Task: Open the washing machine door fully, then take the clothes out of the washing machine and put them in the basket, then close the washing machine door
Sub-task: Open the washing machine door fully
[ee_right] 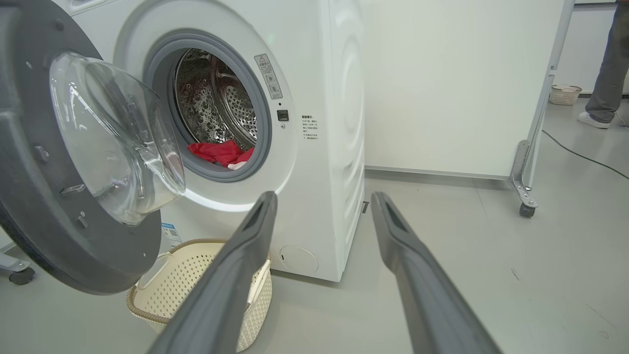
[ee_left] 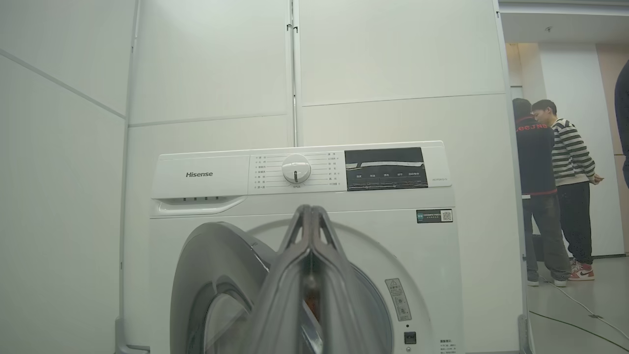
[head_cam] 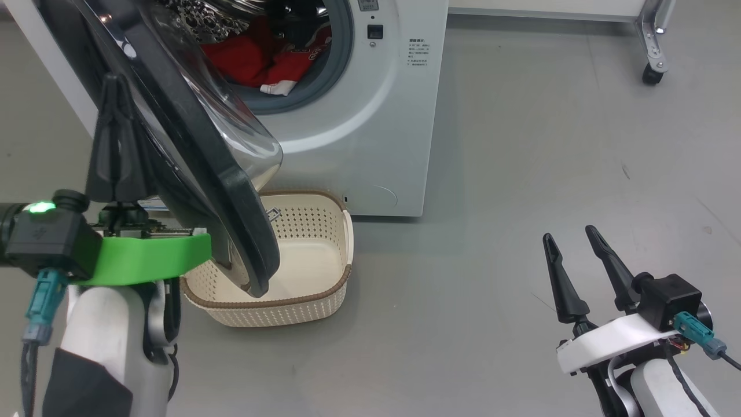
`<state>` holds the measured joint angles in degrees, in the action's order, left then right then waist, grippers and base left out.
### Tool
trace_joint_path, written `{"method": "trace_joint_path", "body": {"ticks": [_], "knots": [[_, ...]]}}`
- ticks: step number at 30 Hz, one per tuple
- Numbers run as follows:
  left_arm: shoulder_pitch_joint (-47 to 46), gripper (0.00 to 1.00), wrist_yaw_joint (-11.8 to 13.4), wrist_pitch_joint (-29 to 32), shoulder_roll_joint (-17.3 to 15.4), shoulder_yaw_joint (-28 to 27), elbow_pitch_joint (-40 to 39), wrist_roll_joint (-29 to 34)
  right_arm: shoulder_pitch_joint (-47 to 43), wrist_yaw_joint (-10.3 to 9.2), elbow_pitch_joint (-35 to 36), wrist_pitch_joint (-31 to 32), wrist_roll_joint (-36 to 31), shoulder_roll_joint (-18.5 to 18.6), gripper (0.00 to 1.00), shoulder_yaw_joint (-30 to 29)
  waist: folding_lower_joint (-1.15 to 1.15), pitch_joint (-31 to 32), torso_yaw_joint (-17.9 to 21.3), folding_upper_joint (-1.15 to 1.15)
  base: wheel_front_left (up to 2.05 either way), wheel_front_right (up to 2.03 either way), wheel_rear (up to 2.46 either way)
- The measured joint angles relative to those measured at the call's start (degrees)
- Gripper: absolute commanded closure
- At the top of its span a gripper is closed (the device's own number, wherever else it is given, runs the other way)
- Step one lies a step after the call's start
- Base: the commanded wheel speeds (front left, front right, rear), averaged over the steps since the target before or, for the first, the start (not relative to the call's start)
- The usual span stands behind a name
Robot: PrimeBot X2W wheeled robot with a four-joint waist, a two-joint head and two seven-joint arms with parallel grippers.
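The white washing machine (head_cam: pixel 376 145) stands ahead with its black-rimmed, glass-bowled door (head_cam: pixel 191 145) swung partly out over the cream basket (head_cam: pixel 312 307) on the floor. Red clothes (head_cam: pixel 255 58) with white trim lie in the steel drum, low by the grey ring. My left gripper (head_cam: pixel 116 81) is shut with nothing in it, fingers pointing up along the door's outer side; whether it touches the door is unclear. My right gripper (head_cam: pixel 569 233) stands open over the floor at lower right. The right wrist view shows the door (ee_right: pixel 59 236), clothes (ee_right: pixel 218 151), basket (ee_right: pixel 186 275) and my open right gripper (ee_right: pixel 324 196).
A white partition on castors (ee_right: pixel 526 209) stands right of the machine, with a cable (ee_right: pixel 585 157) on the floor behind it. People (ee_left: pixel 565 187) stand far off to the right. Grey floor (head_cam: pixel 521 174) spreads between the machine and my right gripper.
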<state>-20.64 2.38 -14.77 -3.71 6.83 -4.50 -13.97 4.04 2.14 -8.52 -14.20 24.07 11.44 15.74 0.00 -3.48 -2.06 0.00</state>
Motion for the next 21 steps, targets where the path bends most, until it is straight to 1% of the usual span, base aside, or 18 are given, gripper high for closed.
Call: {"method": "trace_joint_path", "body": {"ticks": [4, 9, 15, 17, 21], "knots": [[-0.1, 1.0, -0.8, 0.2, 0.1, 2.4, 0.0, 0.0, -0.1, 0.0, 0.0, 0.0, 0.0, -0.2, 0.0, -0.3, 0.0, 0.2, 0.3, 0.0, 0.0, 0.0, 0.0], [-0.1, 1.0, -2.0, 2.3, 0.2, 5.2, 0.8, 0.1, -0.2, 0.01, 0.1, 0.0, 0.0, -0.7, 0.0, -0.6, 0.0, 0.1, 0.6, 0.0, 0.0, 0.0, 0.0], [1.1, 1.0, -2.9, 6.2, 0.6, 8.6, 4.6, -0.2, -0.2, 0.34, 0.1, 0.0, 0.0, -1.0, 0.0, -0.9, 0.0, -0.2, 1.1, 0.0, 0.0, 0.0, 0.0], [2.6, 1.0, -3.6, 8.1, 0.6, 9.6, 6.2, -0.8, -0.2, 0.56, 0.1, 0.0, -0.1, -1.3, 0.0, -0.8, 0.0, -0.3, 1.5, 0.0, 0.0, 0.0, 0.0], [4.7, 1.0, -3.7, 10.0, 0.7, 10.3, 8.4, -2.0, -0.1, 0.76, 0.2, 0.0, -0.5, -1.6, 0.0, -0.9, 0.0, -0.8, 2.3, 0.0, 0.0, 0.0, 0.0]]}}
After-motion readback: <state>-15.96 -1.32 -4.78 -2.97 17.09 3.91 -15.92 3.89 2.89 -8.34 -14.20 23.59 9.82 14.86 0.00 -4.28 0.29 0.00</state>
